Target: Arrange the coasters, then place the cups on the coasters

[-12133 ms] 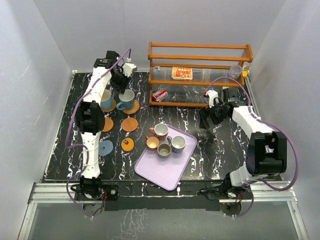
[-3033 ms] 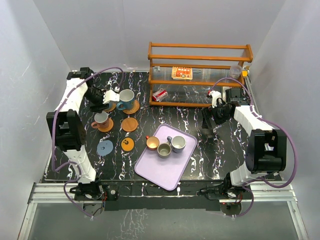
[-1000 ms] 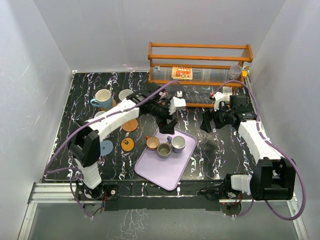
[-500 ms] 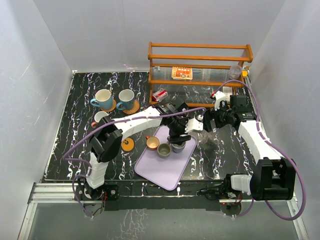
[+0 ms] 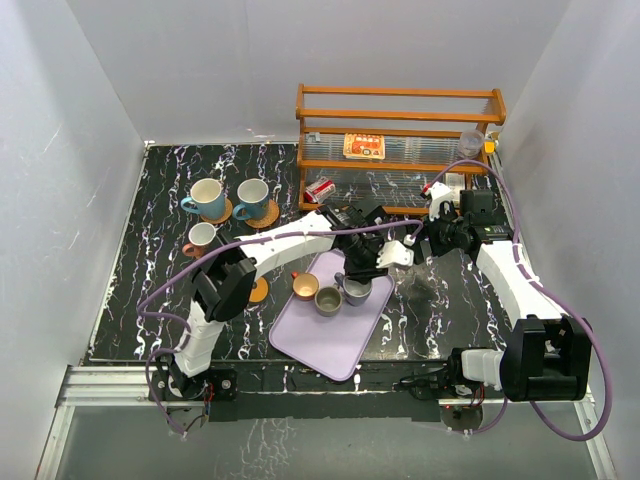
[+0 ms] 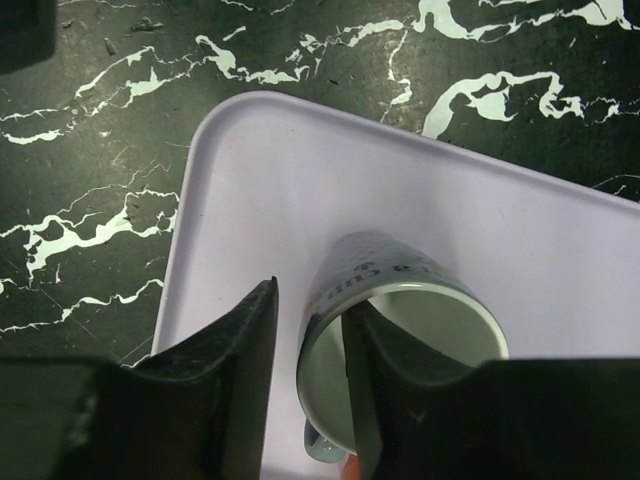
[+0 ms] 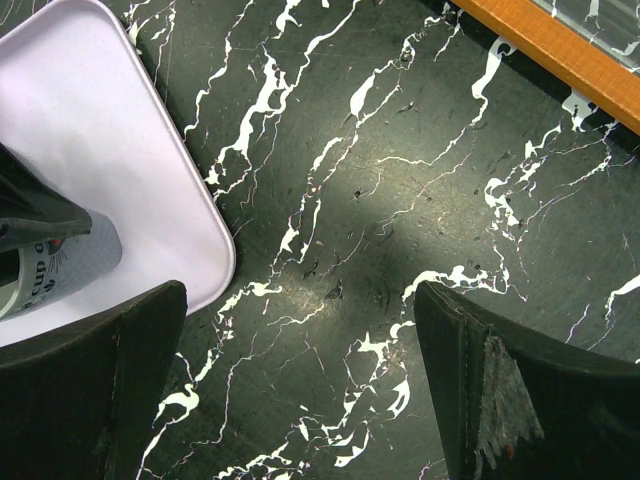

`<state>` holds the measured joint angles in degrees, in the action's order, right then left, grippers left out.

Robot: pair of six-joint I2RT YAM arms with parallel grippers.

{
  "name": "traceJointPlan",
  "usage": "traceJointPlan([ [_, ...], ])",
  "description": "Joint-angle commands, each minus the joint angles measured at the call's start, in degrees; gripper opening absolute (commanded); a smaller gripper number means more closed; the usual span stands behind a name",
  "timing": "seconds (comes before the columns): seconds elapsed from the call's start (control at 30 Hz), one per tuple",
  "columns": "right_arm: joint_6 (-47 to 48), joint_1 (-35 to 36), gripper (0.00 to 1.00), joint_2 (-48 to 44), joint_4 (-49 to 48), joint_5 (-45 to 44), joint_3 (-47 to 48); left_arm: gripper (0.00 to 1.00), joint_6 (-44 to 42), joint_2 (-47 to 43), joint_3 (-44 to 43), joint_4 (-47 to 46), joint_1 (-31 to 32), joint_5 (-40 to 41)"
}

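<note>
You are fetching a cup: the left gripper (image 6: 308,300) sits narrow astride the wall of the printed grey mug (image 6: 400,275), lower centre on the lilac tray (image 6: 300,160). Whether it is clamped, I cannot tell. The right gripper (image 7: 300,395) gapes wide, empty. Next: confirm the grip, then lift straight.

Table top (image 5: 130,250) — black marble, white veining. Tray (image 5: 320,345) — plain lilac. Rack (image 5: 400,92): orange-brown wood. Packet (image 5: 364,146): red-and-yellow print. Can (image 5: 320,190): red and white. Blue-grey cups (image 5: 207,198), white inside. Woven brown coasters (image 5: 270,214). Pink cup (image 5: 201,238). Small cup (image 5: 304,287), orange inside. Olive-grey cup (image 5: 328,300). Pale grey cup (image 6: 380,270), dark lettering. Arms (image 5: 280,245): white with black joints. Arm cables (image 5: 143,300): purple
</note>
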<state>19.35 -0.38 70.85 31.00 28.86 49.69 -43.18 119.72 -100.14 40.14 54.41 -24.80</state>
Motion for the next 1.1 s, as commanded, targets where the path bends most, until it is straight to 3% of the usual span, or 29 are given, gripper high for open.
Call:
traceJointPlan([
  [0.0,-0.02,0.01,0.97,-1.28,-2.62,0.84,0.03,0.27,-2.6,0.34,-3.15,4.73,0.52,-1.05],
  [0.53,0.09,-0.07,0.98,-1.31,-2.62,-0.19,0.01,0.0,-7.69,1.46,-12.55,11.64,0.49,0.28],
  [0.8,0.07,-0.56,0.98,-1.33,-2.79,-1.12,0.1,0.0,-9.6,-1.84,-15.67,14.12,-0.35,5.01],
  [1.07,-0.17,-0.94,0.98,-1.28,-2.96,-1.03,0.05,0.0,-5.25,-7.53,-12.82,14.28,-5.64,11.31],
])
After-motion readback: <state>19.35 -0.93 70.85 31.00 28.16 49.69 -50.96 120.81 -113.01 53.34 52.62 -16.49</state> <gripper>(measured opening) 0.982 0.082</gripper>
